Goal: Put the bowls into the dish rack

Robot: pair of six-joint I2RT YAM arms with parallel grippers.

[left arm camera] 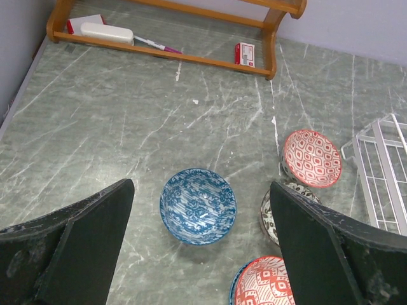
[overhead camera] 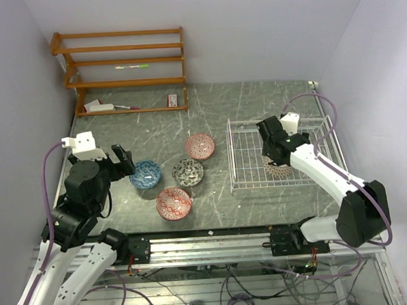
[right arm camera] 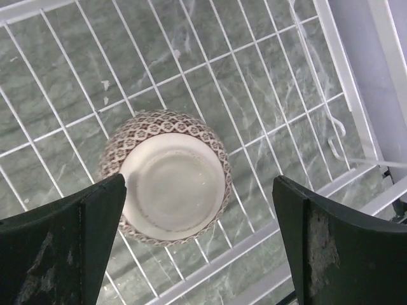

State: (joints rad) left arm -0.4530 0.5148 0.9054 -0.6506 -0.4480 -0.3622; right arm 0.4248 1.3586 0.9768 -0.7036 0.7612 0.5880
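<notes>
**Status.** 1 of 5 bowls is loaded. The brown bowl [right arm camera: 172,187] lies upside down on the rack [right arm camera: 337,70] floor wires, near the middle of the front edge. The right gripper [right arm camera: 200,244] hovers over it with jaws apart, gripping nothing. The left gripper [left arm camera: 200,254] hangs above the blue bowl [left arm camera: 198,205], jaws also apart and empty. The blue bowl, the black-and-white bowl [overhead camera: 188,172] and 2 red bowls [overhead camera: 173,202] [overhead camera: 200,146] sit on the table [left arm camera: 127,114], left of the rack.

**Hazards.**
1. The right fingers are well above the brown bowl. A low sideways retreat could knock it or snag a wire, so staying high looks safer.
2. The 4 table bowls are clustered. A wide-open left descent on the blue bowl could strike the black-and-white bowl beside it.
3. Glazed, shallow rims may slip from a pinch grip.

**Not visible.**
- From above, the right gripper covers most of the brown bowl.
- Whether that bowl rests flat or tilted cannot be told.
- In the left wrist view, a finger hides part of the black-and-white bowl, and the near red bowl is cut off.
</notes>
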